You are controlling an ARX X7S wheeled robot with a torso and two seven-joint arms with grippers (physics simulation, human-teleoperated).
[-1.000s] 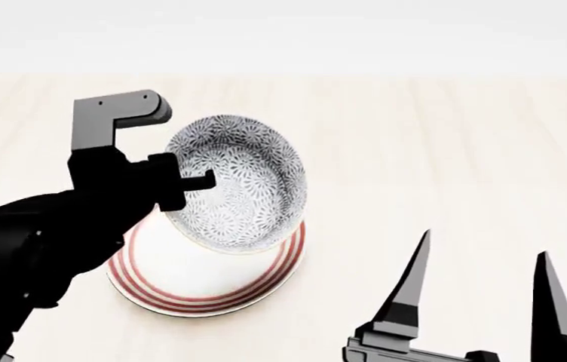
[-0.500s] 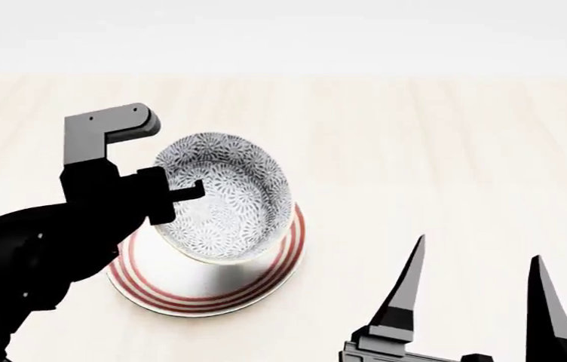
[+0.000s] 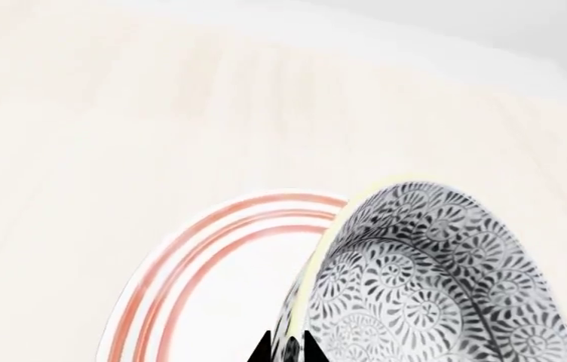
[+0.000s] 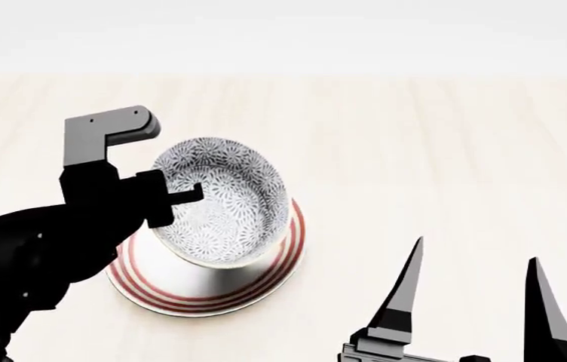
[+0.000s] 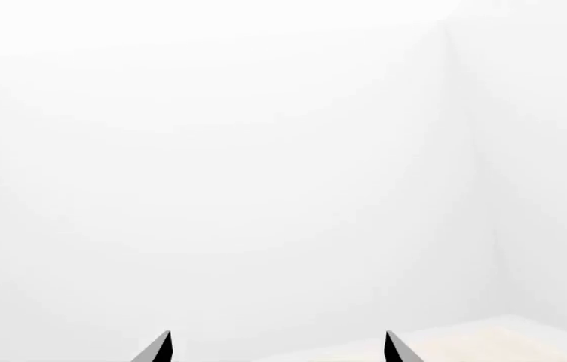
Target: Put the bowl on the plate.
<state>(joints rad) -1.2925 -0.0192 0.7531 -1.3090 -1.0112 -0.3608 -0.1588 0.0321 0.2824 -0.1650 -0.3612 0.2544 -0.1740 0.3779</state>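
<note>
Left claw (image 4: 185,194) is pinching the rim of the floral bowl (image 4: 225,202), holding it tilted over the red-ringed plate (image 4: 281,260), so releasing now is risking a tip or roll onto the tabletop (image 4: 445,151).

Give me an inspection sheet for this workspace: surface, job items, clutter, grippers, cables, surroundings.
Surface: pale wood-grain table, bare apart from the two dishes.
Bowl: grey-and-white floral pattern, tilted, held by its rim over the plate; whether its base touches the plate cannot be told.
Plate: white with red rings, flat on the table beneath the bowl.
Clutter: nothing seen.
Left gripper: shut on the bowl's rim, one finger inside.
Right gripper: open, empty, off to the side of the dishes.
Cables: nothing seen.
Surroundings: plain white backdrop beyond the table.
</note>
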